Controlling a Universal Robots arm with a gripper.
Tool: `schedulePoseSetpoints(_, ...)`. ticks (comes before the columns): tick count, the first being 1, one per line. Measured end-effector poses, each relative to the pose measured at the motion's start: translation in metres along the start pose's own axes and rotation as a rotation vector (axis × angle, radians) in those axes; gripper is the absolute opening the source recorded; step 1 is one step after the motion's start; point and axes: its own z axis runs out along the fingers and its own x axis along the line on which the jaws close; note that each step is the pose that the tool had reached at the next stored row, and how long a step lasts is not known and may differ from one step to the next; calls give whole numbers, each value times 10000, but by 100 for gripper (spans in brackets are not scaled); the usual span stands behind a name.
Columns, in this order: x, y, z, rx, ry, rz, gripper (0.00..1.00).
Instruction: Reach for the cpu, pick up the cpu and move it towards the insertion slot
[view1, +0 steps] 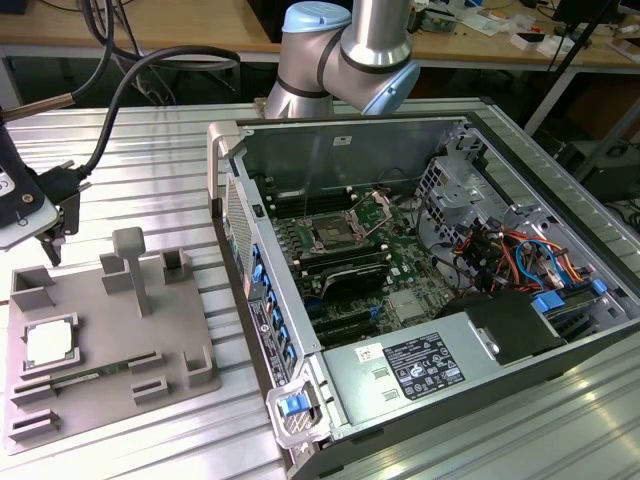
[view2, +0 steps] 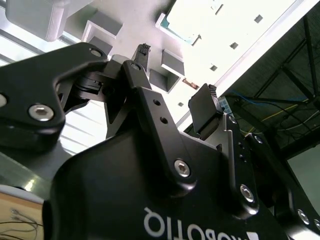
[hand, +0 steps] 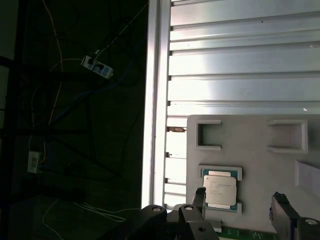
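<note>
Cpu (hand: 220, 191) pale smooth metal; tray (hand: 240, 145) matt grey plastic; table (hand: 240, 60) ribbed shiny metal.

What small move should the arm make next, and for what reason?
Probably a small sideways shift: in the first wrist view the cpu, in its grey tray, lies close to one of the open jaws, not centred between them.

This looks like a robot lab or workshop. In the middle of the exterior view, an open computer case (view1: 330, 140) lies on a ribbed metal table (view1: 150, 120), with its boards and colored wires showing. A big robot arm (view1: 345, 55) stands at the top middle. Along the top edge runs a wooden workbench (view1: 190, 25) with small parts on it. A gray holder tray (view1: 100, 320) sits at the lower left. In the first wrist view, a white plug strip (hand: 97, 67) shows in the dark beside the table.
</note>
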Motion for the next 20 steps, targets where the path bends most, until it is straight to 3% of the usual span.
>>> schedulePoseSetpoints(11, 0, -1, 17, 0, -2, 0, 60)
schedulePoseSetpoints(12, 0, -1, 28, 0, -1, 0, 60)
schedulePoseSetpoints(14, 2, -5, 110, 0, -1, 0, 60)
schedulePoseSetpoints(20, 2, -20, 164, -1, -3, -1, 60)
